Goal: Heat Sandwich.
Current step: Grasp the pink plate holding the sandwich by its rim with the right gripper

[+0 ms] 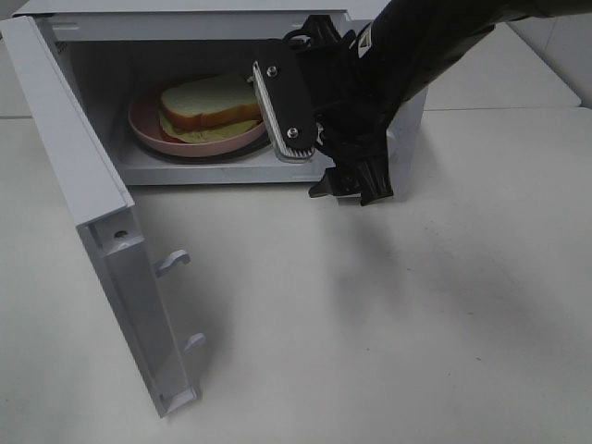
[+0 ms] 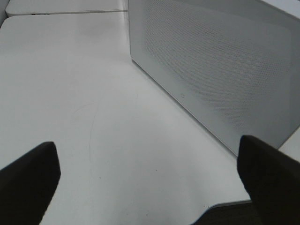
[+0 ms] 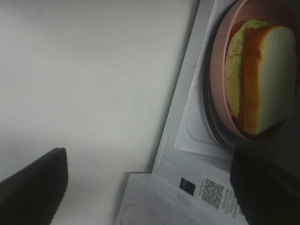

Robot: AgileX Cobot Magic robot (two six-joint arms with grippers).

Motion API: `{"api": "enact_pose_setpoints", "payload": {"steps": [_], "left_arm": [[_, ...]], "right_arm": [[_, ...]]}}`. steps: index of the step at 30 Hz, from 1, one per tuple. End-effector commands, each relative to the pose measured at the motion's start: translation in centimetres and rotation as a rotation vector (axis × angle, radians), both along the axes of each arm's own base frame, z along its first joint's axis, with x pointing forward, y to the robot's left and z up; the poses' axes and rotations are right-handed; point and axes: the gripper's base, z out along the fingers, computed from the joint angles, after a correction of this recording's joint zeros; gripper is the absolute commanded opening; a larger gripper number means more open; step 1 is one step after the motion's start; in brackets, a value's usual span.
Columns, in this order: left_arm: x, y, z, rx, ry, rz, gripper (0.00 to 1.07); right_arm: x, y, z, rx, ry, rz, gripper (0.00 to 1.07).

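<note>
Sandwich (image 1: pixel 208 104) lies on a pink plate (image 1: pixel 143 125) inside the microwave (image 1: pixel 213 171), its white slices overlapping and yellow-green filling showing at the lower edge. The plate sits toward the left of the cavity, its rim near the left wall and just behind the front sill.

At the plate's right edge stands one finger of the right gripper (image 1: pixel 316 146), inside the mouth. The other finger hangs outside, over the table (image 1: pixel 370 324) by the sill's right end. This claw is released, jaws spread wide, grasping nothing.

The door (image 1: pixel 83 176) is swung fully out to the left, with its two latch hooks pointing across the table. White tabletop spreads in front of the sill and right of the door.

The left gripper (image 2: pixel 149 187) is also released, jaws wide over the table, near the lower edge of a perforated white panel (image 2: pixel 220 70).
</note>
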Motion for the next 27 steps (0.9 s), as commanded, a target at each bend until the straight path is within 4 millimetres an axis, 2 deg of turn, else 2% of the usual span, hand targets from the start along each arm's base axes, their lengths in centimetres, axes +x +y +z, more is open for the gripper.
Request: {"api": "enact_pose_setpoints", "payload": {"steps": [1, 15, 27], "left_arm": [[-0.1, -0.1, 0.1, -0.009, -0.015, 0.003, 0.97], [-0.1, -0.1, 0.1, -0.009, -0.015, 0.003, 0.97], [-0.1, -0.1, 0.1, -0.009, -0.015, 0.003, 0.97]], "right_arm": [[0.8, 0.9, 0.0, 0.014, -0.017, 0.022, 0.90], [3.3, 2.7, -2.1, 0.026, -0.053, 0.029, 0.87], [5.6, 6.0, -4.5, 0.010, -0.043, 0.065, 0.85]]}}
